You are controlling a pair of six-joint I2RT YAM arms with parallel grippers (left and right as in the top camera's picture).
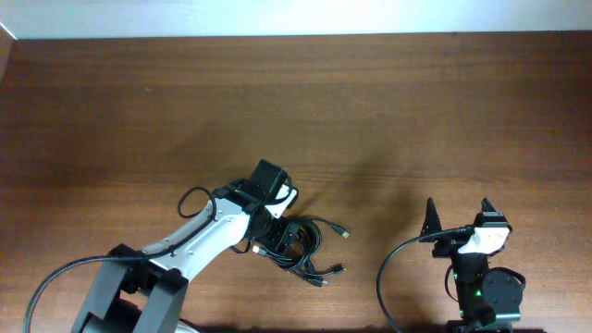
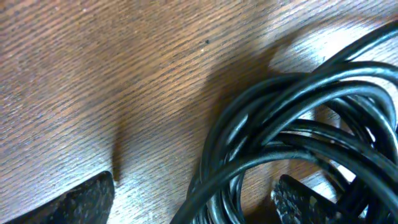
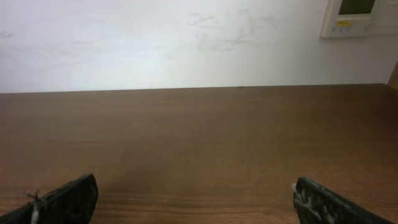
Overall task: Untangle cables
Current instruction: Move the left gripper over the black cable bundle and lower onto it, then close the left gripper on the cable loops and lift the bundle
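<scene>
The cables (image 1: 310, 248) lie as one tangled bundle of thin black loops on the wooden table, with gold-tipped plug ends at its right side (image 1: 344, 232). My left gripper (image 1: 277, 236) is low over the bundle's left part. In the left wrist view the black loops (image 2: 292, 118) fill the right half, and strands pass between my open left fingers (image 2: 196, 202). My right gripper (image 1: 458, 215) is open and empty, apart from the cables at the front right. The right wrist view shows only bare table between its fingertips (image 3: 196, 199).
The wooden table (image 1: 296, 111) stretches wide behind both arms. A thicker black arm cable (image 1: 393, 268) loops beside the right arm's base. A white wall (image 3: 186, 43) with a wall panel (image 3: 360, 15) stands behind the table's far edge.
</scene>
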